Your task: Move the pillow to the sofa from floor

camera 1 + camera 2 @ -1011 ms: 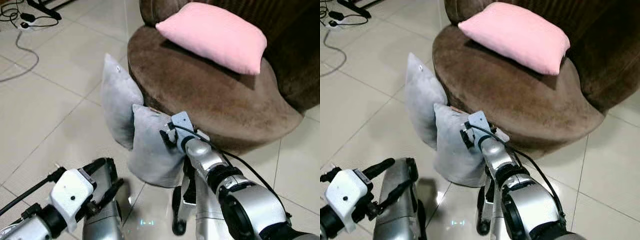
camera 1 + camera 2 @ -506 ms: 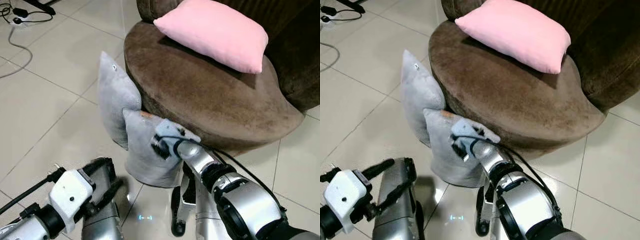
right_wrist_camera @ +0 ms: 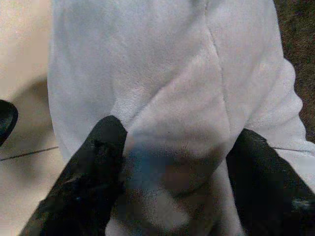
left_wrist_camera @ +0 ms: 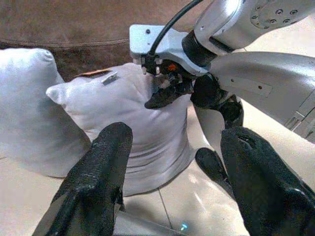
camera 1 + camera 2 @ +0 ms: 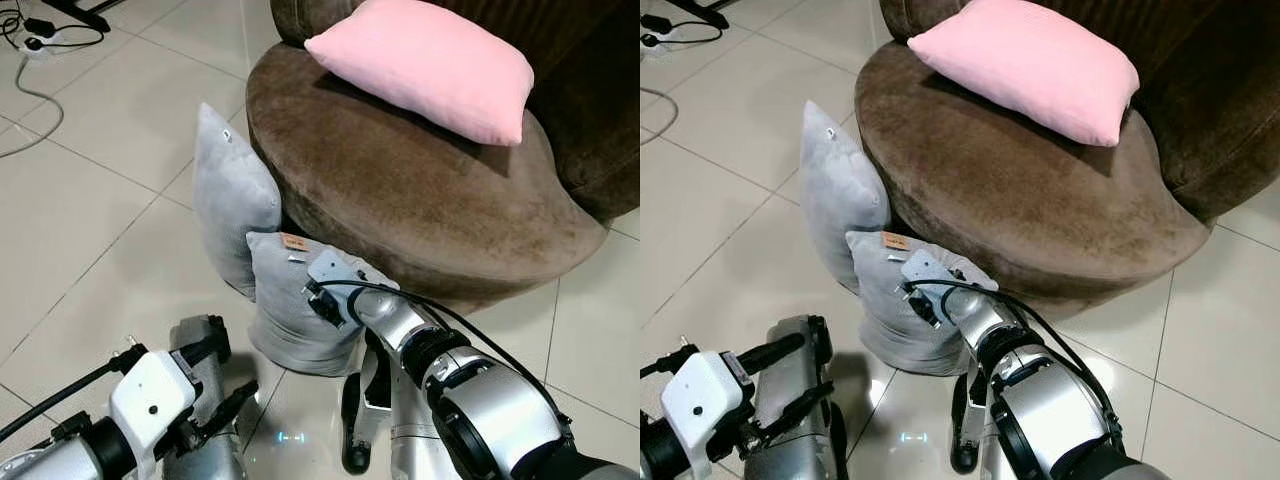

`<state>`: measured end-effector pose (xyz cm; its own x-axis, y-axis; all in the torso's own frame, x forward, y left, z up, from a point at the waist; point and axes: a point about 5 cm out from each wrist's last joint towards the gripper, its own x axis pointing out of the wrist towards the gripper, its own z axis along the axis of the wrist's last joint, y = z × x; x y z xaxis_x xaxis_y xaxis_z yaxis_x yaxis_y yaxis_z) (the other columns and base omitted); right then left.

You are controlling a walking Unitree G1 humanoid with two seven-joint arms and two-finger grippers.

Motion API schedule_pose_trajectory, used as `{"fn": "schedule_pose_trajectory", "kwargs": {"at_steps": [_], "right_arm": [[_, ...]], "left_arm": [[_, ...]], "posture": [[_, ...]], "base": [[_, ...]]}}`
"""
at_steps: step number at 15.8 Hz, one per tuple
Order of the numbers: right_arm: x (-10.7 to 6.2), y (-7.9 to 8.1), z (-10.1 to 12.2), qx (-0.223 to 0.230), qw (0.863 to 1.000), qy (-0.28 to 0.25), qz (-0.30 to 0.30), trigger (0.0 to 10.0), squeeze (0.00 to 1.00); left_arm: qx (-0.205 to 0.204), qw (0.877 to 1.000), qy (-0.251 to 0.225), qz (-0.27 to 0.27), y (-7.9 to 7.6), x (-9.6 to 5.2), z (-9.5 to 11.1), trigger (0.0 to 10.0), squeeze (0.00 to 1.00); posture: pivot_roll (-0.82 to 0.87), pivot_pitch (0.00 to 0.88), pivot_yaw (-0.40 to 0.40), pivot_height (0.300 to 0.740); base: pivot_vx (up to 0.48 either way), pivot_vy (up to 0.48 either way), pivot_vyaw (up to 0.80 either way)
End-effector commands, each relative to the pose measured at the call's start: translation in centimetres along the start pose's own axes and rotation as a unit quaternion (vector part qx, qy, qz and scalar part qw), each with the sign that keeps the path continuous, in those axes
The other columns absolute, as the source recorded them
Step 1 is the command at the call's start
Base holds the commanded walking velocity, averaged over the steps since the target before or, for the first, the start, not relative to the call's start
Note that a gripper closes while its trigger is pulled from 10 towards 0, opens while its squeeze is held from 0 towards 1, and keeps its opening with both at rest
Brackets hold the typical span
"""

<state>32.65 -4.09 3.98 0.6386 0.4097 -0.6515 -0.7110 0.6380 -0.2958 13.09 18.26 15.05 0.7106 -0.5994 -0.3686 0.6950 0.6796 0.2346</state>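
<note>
The near grey pillow (image 5: 290,320) stood upright on the tiled floor (image 5: 90,250), leaning against the curved front of the brown sofa (image 5: 420,200), with a small tan label at its top edge. The right gripper (image 3: 172,162) was pressed into the pillow's upper right part; in the right wrist view its two black fingers (image 3: 93,167) stood spread apart with a fold of grey fabric bulging between them, touching the cloth on both sides but not squeezed together. In the left wrist view the same gripper showed with its fingertips dug into the pillow's top corner.

Just to the left and a little farther away, a second grey pillow (image 5: 230,195) also stood on end, touching the sofa's edge and overlapping the near pillow. A pink pillow (image 5: 425,65) lay flat on the sofa seat, toward the far side.

The left gripper (image 4: 172,167) hovered low at the near left, above the floor and short of the near pillow, its fingers wide apart and holding nothing. A black cable ran along the right arm (image 5: 470,390) from the wrist. At the far left, cables and a white plug strip (image 5: 35,45) lay on the tiles.
</note>
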Motion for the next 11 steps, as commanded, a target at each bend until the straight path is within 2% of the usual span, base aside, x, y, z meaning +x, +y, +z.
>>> {"fn": "schedule_pose_trajectory", "kwargs": {"at_steps": [1, 9, 10, 11], "right_arm": [[0.1, 1.3, -2.3, 0.003, 0.999, 0.043, 0.027, 0.0, 0.00], [0.1, 1.5, -2.4, 0.011, 0.999, 0.038, 0.032, 0.0, 0.00], [0.1, 1.5, -2.4, 0.014, 0.999, 0.037, 0.031, 0.0, 0.00], [0.1, 1.4, -2.4, 0.018, 0.999, 0.036, 0.029, 0.0, 0.00]], "left_arm": [[-0.008, 1.000, 0.008, -0.020, -0.6, 0.1, -0.3, 10.0, 0.00], [-0.010, 1.000, 0.016, -0.024, -0.8, 0.1, -0.7, 10.0, 0.00], [-0.016, 0.999, 0.032, -0.013, -0.8, -0.1, -1.1, 10.0, 0.00], [-0.022, 0.996, 0.091, 0.008, -0.6, -0.6, -2.7, 10.0, 0.00]], "posture": [[0.30, 0.216, -0.067, 0.460], [0.30, 0.207, -0.074, 0.460], [0.30, 0.207, -0.074, 0.460], [0.30, 0.207, -0.074, 0.460]], "base": [[0.000, 0.000, 0.00], [0.000, 0.000, 0.00], [0.000, 0.000, 0.00], [0.000, 0.000, 0.00]]}}
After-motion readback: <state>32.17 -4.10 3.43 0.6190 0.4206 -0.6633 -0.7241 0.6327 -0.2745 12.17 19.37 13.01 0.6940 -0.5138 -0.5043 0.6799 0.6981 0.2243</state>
